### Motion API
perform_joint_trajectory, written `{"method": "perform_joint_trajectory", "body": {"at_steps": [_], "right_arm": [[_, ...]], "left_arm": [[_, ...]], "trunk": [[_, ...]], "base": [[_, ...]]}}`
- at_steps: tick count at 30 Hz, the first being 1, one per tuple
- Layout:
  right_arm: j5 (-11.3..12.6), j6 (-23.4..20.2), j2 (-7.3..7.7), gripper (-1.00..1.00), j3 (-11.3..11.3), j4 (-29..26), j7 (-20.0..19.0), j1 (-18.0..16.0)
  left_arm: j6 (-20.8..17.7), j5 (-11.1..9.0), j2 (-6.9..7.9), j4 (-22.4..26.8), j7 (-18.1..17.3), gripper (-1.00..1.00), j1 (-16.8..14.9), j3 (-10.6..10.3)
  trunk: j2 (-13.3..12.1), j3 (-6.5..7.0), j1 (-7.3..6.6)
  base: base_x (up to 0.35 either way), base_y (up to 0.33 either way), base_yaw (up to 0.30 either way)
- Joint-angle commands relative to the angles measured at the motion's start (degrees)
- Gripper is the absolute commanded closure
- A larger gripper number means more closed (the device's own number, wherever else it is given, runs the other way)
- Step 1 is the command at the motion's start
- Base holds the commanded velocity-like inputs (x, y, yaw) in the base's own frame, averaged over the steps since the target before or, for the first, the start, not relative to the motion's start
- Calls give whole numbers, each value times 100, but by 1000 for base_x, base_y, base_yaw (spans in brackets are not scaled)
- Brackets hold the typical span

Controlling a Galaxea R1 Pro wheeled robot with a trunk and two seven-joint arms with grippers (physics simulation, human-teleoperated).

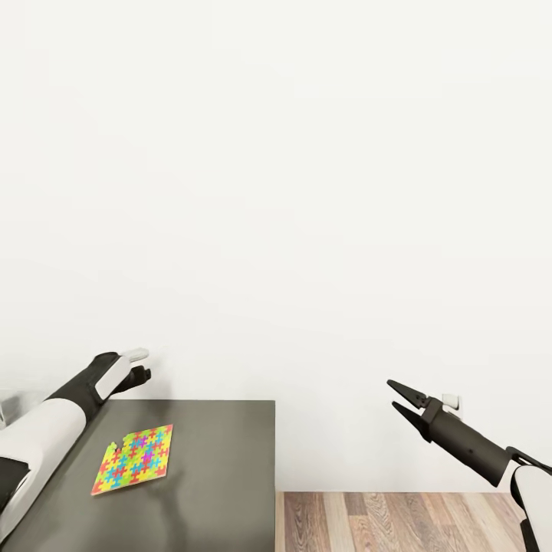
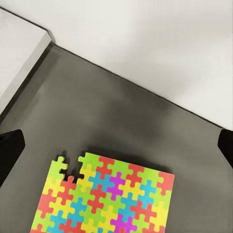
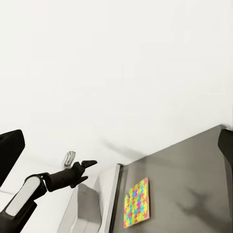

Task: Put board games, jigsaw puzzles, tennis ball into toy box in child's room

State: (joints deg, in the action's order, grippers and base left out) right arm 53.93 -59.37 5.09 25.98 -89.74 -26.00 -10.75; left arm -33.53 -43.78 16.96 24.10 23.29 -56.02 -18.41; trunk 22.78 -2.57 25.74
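Note:
One jigsaw puzzle (image 1: 133,458), a thin sheet of bright interlocking pieces, lies flat on the dark grey section of the table (image 1: 222,475). My left gripper (image 1: 140,366) hovers above the table's far edge, just beyond the puzzle. In the left wrist view its fingers (image 2: 9,155) stand wide apart and open over the puzzle (image 2: 104,196), with nothing between them. My right gripper (image 1: 400,396) is open and empty in the air, off the table's right end. From the right wrist view I see the puzzle (image 3: 137,203) and my left arm (image 3: 53,180).
A plain white wall stands right behind the table. The dark top ends in a straight right edge, with wooden floor (image 1: 399,521) beyond it. A pale grey raised top (image 2: 19,53) adjoins the dark section on its left. A pale part of my right gripper sits behind its fingers.

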Motion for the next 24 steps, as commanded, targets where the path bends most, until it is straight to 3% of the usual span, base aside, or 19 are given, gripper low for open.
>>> {"method": "perform_joint_trajectory", "body": {"at_steps": [1,16,24], "right_arm": [[-49,-27,-10,-100,10,-15,-57,-7],[-41,-48,24,-100,8,10,-55,-6],[-48,-47,27,-100,4,25,-46,-7]], "left_arm": [[-11,-60,8,10,39,-100,-5,-46],[-4,-79,33,-177,-19,-100,-5,-7],[-6,-68,50,-356,-276,-100,-5,-12]], "trunk": [[14,-14,4],[14,-14,4],[14,-14,4]], "base": [[0,0,0],[0,0,0],[0,0,0]]}}
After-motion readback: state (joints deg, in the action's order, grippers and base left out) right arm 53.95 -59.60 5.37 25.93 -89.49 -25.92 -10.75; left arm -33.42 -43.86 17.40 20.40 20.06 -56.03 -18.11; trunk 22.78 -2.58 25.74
